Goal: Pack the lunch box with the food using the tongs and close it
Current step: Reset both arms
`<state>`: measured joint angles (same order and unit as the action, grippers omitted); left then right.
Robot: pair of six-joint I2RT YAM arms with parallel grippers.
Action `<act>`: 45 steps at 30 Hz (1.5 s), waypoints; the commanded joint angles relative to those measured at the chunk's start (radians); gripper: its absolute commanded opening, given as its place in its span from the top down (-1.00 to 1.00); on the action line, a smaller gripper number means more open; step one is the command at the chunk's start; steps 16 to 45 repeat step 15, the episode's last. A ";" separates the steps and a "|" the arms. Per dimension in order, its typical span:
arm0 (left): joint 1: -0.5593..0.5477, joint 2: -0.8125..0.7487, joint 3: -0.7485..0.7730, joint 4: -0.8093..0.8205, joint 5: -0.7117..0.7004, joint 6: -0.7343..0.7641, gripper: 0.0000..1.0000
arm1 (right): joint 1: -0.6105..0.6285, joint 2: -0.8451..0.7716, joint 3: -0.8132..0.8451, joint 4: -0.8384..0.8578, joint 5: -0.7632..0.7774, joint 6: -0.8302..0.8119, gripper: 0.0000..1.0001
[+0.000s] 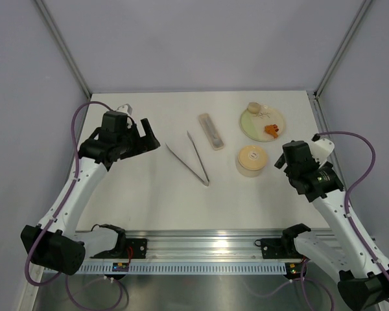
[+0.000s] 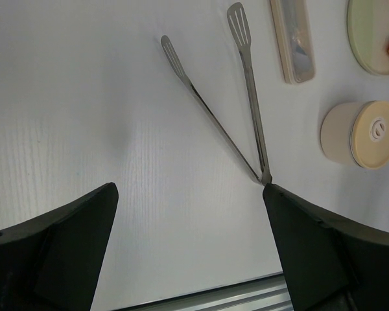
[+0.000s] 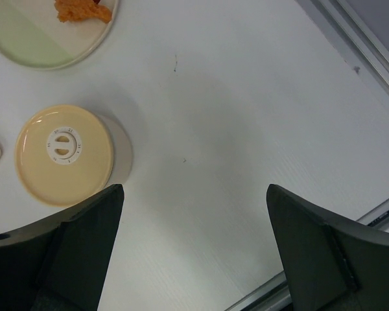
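At the left of the overhead view, the left gripper (image 1: 144,135) hovers with its jaws spread and empty. At centre the long thin silver metal tongs (image 1: 196,159) lie in a V. To their right sits the small round cream lunch box (image 1: 251,160) with its tan lid on, below the pale green plate (image 1: 262,121) of orange food (image 1: 272,130). The right gripper (image 3: 194,194) is likewise spread and empty. The step in hand is probably fetching the tongs. Next, the left gripper must close on their joined end.

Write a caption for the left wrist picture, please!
Open left claw hovers near the silver tongs, with the lidded lunch box beyond.
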<state>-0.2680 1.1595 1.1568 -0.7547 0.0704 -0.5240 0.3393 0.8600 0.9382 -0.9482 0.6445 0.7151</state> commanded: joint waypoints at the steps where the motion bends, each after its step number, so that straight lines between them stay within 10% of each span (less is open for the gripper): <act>1: -0.005 -0.020 0.040 0.052 0.006 0.010 -0.98 | 0.001 0.000 0.007 -0.063 0.087 0.122 -0.99; 45: -0.004 -0.012 0.050 0.034 0.000 0.013 -0.98 | -0.013 0.157 0.076 -0.049 0.124 0.182 -0.99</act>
